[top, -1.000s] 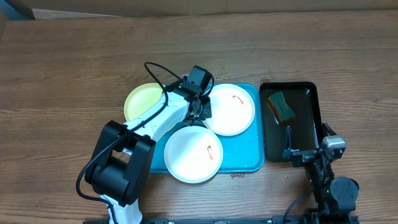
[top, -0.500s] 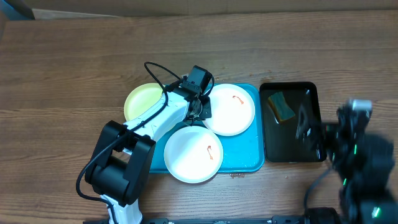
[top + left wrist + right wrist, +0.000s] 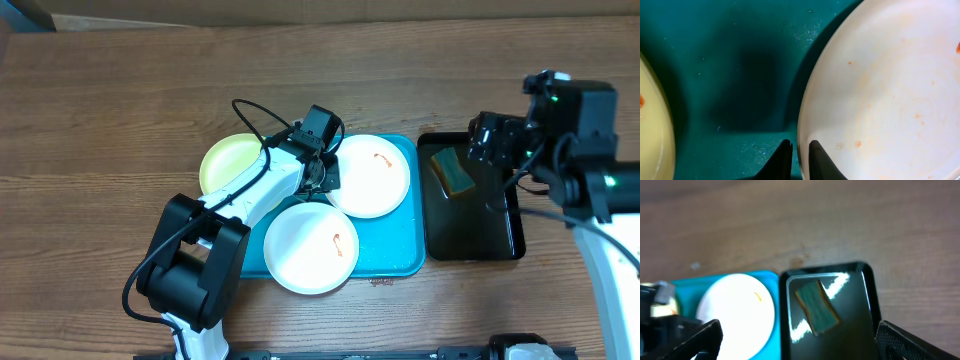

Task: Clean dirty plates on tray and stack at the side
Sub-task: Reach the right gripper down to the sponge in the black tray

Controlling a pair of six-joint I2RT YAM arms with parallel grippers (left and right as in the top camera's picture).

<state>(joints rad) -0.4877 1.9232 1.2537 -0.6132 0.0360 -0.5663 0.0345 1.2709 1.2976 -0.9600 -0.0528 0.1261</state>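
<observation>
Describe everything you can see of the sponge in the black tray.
The sponge is a small rectangular block that looks soft, with a teal-green face and a yellow-tan layer showing along one edge. It lies flat in the far-left corner of the glossy black tray, turned askew to the tray's sides. It rests on the tray floor. Nothing else touches it, and nothing grips it.

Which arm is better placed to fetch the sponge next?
Right, likely: the right gripper, open, hovers by the black tray near the sponge; the left gripper pinches the rim of a white plate on the turquoise tray.
</observation>
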